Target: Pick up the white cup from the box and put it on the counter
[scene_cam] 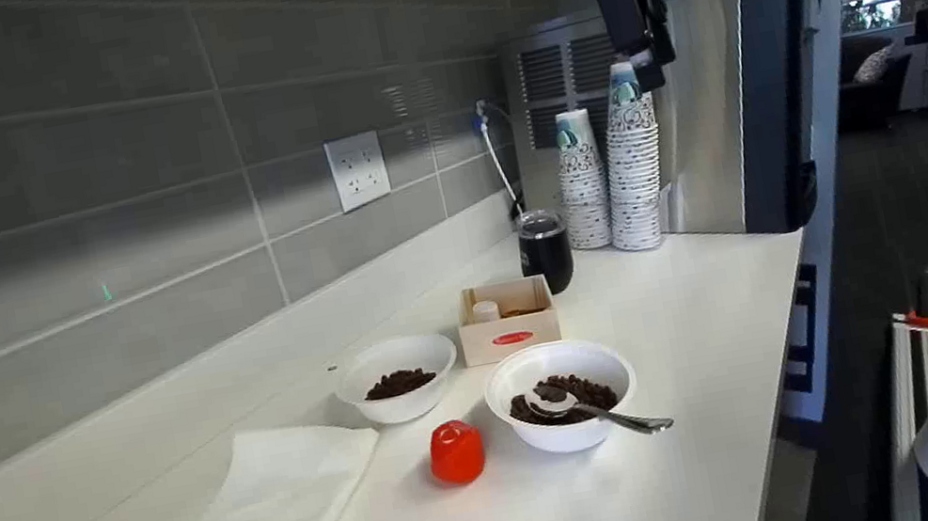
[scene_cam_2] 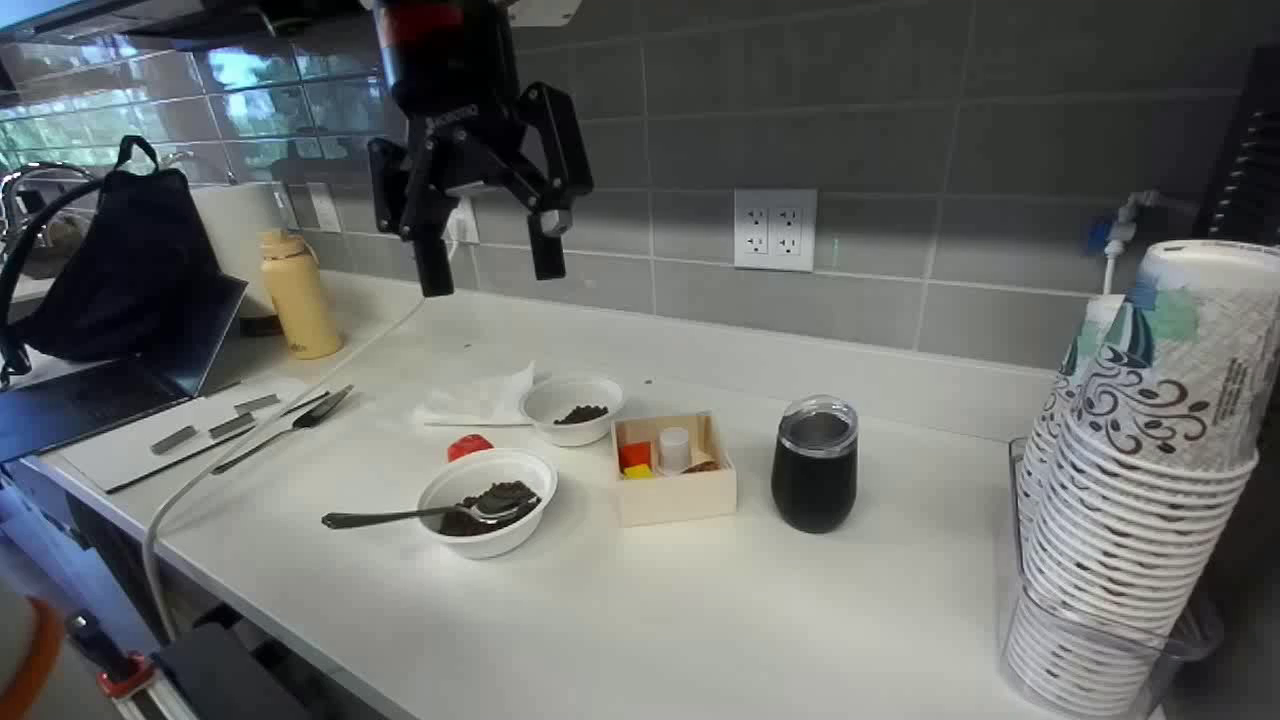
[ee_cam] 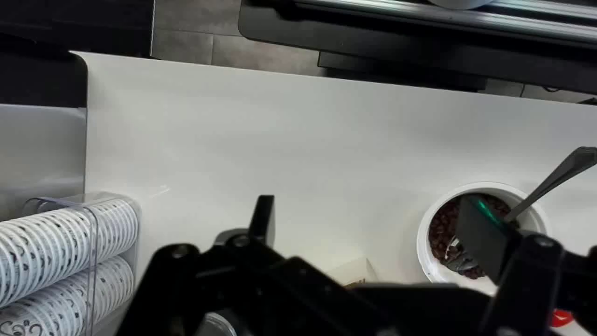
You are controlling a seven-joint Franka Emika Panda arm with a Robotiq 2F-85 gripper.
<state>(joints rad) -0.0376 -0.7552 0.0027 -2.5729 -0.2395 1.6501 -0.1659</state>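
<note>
"Quick status?"

"My pincer (scene_cam_2: 490, 265): jaws spread wide, nothing btwn them. I hold it well above the counter (scene_cam_2: 640, 620)."

"And the white cup (scene_cam_2: 674, 452)?"

"In the box (scene_cam_2: 678, 500), w/ a red pc (scene_cam_2: 634, 456) & a yellow pc (scene_cam_2: 638, 471) beside it; the box sits on the counter."

"What's nr the box?"

"Blk tumbler (scene_cam_2: 815, 490) on one side; on the other, 2 white bowls (scene_cam: 558, 441) w/ dark contents (scene_cam: 590, 387), one w/ a spoon (scene_cam_2: 400, 516) in it."

"Farther out?"

"A red obj (scene_cam: 457, 452) by the bowls, a white napkin (scene_cam: 279, 508), then 2 stacks of paper cups (scene_cam_2: 1130, 530) well apart from the box, & a grey tiled wall (scene_cam_2: 800, 130) behind."
</note>
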